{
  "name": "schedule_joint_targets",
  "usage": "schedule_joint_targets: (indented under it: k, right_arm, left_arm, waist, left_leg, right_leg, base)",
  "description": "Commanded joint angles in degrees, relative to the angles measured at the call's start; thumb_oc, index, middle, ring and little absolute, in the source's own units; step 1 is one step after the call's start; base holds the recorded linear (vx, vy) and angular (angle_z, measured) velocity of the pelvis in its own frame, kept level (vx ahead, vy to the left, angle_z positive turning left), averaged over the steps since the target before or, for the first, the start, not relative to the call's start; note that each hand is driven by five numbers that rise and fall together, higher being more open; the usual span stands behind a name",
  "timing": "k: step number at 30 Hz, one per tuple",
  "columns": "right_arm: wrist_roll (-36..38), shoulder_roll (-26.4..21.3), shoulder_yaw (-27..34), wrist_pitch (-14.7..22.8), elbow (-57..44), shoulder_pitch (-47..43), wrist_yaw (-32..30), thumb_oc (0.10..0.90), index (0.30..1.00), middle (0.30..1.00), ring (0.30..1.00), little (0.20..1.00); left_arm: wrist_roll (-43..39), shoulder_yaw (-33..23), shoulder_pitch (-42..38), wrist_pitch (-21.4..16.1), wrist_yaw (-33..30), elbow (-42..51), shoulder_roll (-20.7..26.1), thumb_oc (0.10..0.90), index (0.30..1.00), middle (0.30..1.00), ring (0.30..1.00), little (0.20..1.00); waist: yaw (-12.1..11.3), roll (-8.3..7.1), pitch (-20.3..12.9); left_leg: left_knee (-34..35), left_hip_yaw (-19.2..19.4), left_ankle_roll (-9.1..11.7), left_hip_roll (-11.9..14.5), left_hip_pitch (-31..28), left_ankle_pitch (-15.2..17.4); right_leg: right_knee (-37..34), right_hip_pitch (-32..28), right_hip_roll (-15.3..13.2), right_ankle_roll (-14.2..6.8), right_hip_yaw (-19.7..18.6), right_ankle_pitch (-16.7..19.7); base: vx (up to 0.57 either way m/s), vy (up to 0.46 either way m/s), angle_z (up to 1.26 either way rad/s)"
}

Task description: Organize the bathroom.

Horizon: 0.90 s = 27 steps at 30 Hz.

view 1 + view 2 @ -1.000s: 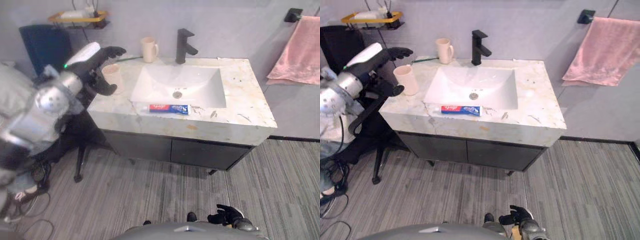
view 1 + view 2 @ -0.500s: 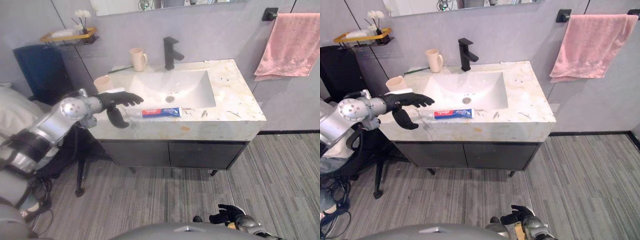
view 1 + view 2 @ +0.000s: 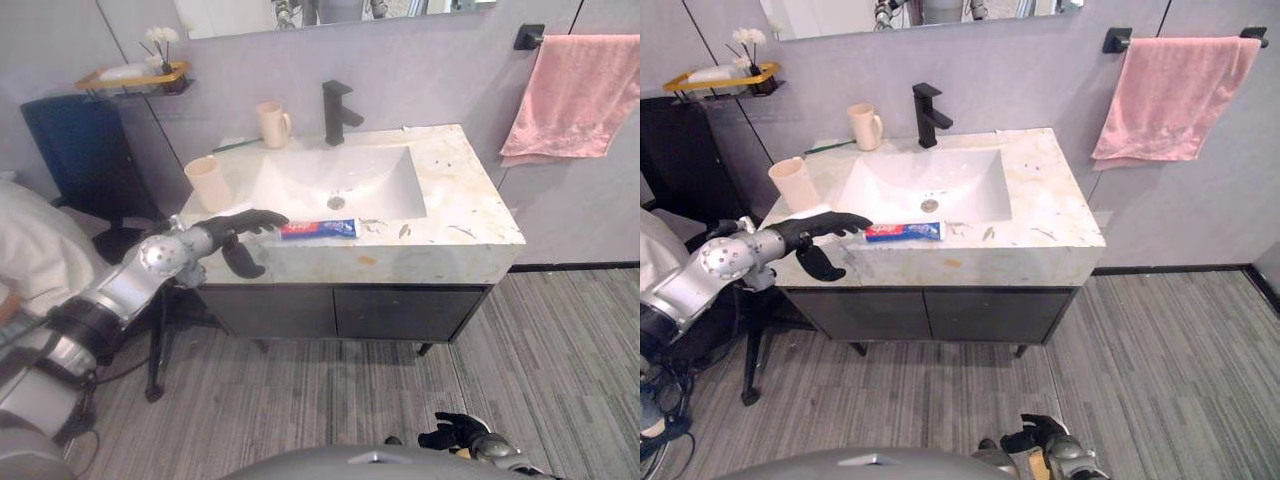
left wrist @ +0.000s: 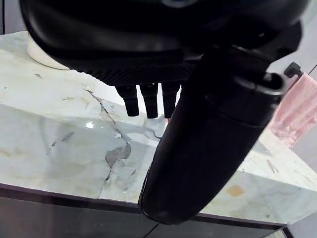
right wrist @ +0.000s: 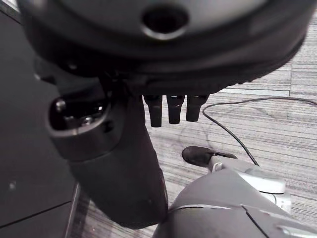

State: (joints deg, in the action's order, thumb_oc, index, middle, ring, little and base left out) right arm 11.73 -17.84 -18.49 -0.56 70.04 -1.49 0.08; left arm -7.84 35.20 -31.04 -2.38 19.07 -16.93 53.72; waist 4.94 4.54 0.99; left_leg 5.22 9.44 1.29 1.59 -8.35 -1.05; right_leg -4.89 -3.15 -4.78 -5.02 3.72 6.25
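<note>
A red, white and blue toothpaste tube [image 3: 318, 229] lies on the marble counter [image 3: 455, 215] along the sink's front edge. My left hand [image 3: 240, 224] is open over the counter's front left corner, its fingertips just left of the tube's end, its thumb hanging below the edge. A plain beige cup [image 3: 208, 183] stands behind the hand. A beige mug [image 3: 272, 125] stands at the back by the black faucet [image 3: 336, 112], with a green toothbrush [image 3: 236, 144] lying to its left. My right hand [image 3: 455, 433] hangs low by the floor, fingers relaxed.
A white basin [image 3: 345, 181] is sunk in the counter. A pink towel [image 3: 573, 97] hangs on a bar at the right wall. A yellow shelf [image 3: 130, 75] with flowers hangs at the back left, above a dark chair [image 3: 85, 150]. Grey plank floor lies in front.
The whole picture has shifted, so the camera moved. My left hand dropped from beside the plain cup to the counter's front edge, close to the toothpaste tube. The right hand stayed low.
</note>
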Motion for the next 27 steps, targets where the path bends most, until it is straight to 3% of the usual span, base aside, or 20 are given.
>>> schedule_joint_targets:
  k: [1,10,15,27]
  right_arm:
    - [0.56,-0.11,-1.45,1.38,3.33,-0.72,0.16,0.8,0.9,0.9,0.9,0.9]
    - [-0.59,-0.17,-1.25,1.7,3.5,0.75,0.04,0.8,0.9,0.9,0.9,0.9]
    - [-0.46,-0.08,-2.15,1.33,3.53,0.68,-0.19,0.8,0.9,0.9,0.9,0.9]
    - [0.71,-0.44,-3.09,1.33,4.27,-0.19,-0.34,0.8,0.9,0.9,0.9,0.9]
  left_arm:
    - [3.64,-7.47,-5.97,-1.51,-4.25,-3.83,1.57,0.8,0.9,0.9,0.9,0.9]
    - [1.1,-8.5,-10.2,2.3,-5.52,-1.45,3.27,0.8,0.9,0.9,0.9,0.9]
    - [-2.21,-7.77,-18.54,8.62,-5.01,1.72,5.12,0.8,0.9,0.9,0.9,0.9]
    - [-9.82,-3.07,-29.06,12.16,0.33,-1.2,8.49,0.8,0.9,0.9,0.9,0.9]
  waist:
    - [0.2,-1.44,-0.28]
    - [1.16,-1.37,-0.46]
    - [1.54,-1.26,-0.85]
    - [1.73,-0.27,-1.2]
  left_leg:
    - [-0.25,-2.6,-3.89,-2.7,-0.88,6.61]
    - [-0.22,-2.08,-3.44,-2.33,-0.86,6.45]
    - [-0.22,-2.28,-3.07,-2.11,-0.81,6.23]
    - [-0.52,-2.15,-2.57,-1.94,-0.82,6.03]
  right_leg:
    - [1.45,0.68,-0.25,-3.51,-2.81,-3.54]
    - [0.81,-0.06,0.45,-3.09,-3.13,-3.96]
    - [0.84,-0.53,0.83,-2.71,-3.05,-4.47]
    - [1.01,-1.11,1.14,-2.34,-2.69,-5.18]
  base:
    - [0.04,-0.028,-0.05]
    - [0.05,-0.026,-0.04]
    - [0.05,-0.031,-0.01]
    - [0.0,-0.001,0.0]
